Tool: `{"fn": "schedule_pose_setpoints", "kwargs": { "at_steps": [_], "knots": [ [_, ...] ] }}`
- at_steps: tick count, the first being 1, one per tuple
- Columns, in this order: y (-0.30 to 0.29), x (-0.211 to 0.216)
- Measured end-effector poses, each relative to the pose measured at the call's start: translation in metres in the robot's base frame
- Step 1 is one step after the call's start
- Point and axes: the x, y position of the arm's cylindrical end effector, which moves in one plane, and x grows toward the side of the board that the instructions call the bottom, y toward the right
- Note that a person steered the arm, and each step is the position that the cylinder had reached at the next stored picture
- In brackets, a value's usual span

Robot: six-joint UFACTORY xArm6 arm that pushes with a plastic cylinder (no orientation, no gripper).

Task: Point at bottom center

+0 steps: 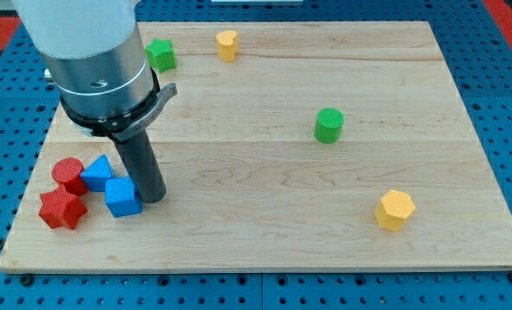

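Red star block [63, 209] bottom-left, my tip [152, 199] beside blue cube [122, 197].

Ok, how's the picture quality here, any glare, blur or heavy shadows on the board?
Camera view: even, soft light and no strong glare on the wooden board; the blocks cast only faint, short shadows, as beside the green cylinder; the yellow hexagonal block looks sharp; the arm housing is cropped by the view's top; my tip sits against the blue cube.
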Motion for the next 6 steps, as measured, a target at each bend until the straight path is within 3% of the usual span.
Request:
{"fn": "schedule_pose_setpoints", "kwargs": {
  "at_steps": [2, 4, 6],
  "knots": [
    [0.016, -0.001],
    [0.114, -0.004],
    [0.178, 0.07]
  ]
}}
